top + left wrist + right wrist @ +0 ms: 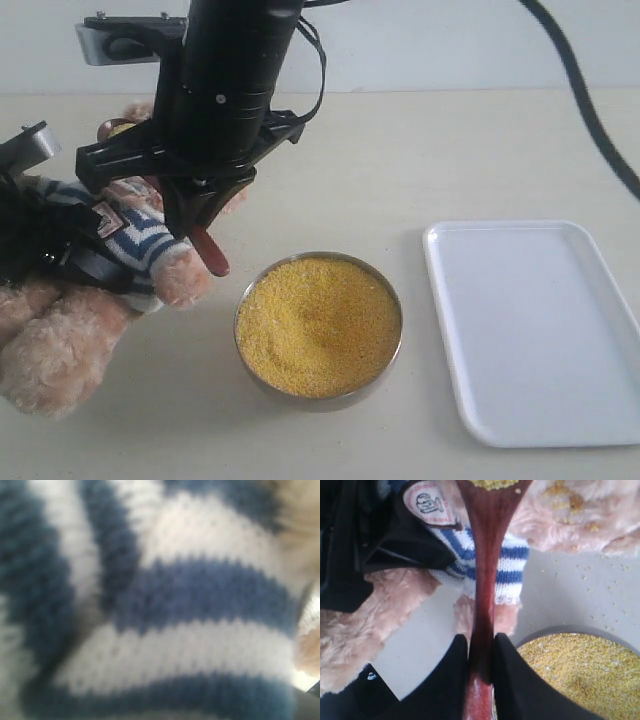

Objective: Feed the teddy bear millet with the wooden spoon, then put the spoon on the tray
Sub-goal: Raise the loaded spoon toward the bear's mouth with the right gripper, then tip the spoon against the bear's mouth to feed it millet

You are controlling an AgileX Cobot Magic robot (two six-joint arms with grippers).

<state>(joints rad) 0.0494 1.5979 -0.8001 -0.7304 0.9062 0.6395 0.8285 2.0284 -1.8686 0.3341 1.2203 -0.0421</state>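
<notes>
The teddy bear (60, 340) leans at the left in its striped shirt (190, 595), which fills the left wrist view. My left gripper (45, 240) is shut around the bear's body; its fingers are hidden in its own view. My right gripper (480, 642) reaches across and is shut on the wooden spoon's (487, 555) handle. The spoon bowl, with some millet in it, is up at the bear's face (120, 128). The handle end (213, 252) points down toward the metal bowl (392, 345) of millet (318, 325). The white tray (540, 330) lies at the right.
Loose yellow grains (600, 595) lie scattered on the tabletop beside the metal bowl and cling to the bear's fur (560, 495). A black cable (590, 110) runs across the far right of the table. The bear's chest badge (427, 502) faces the right wrist camera.
</notes>
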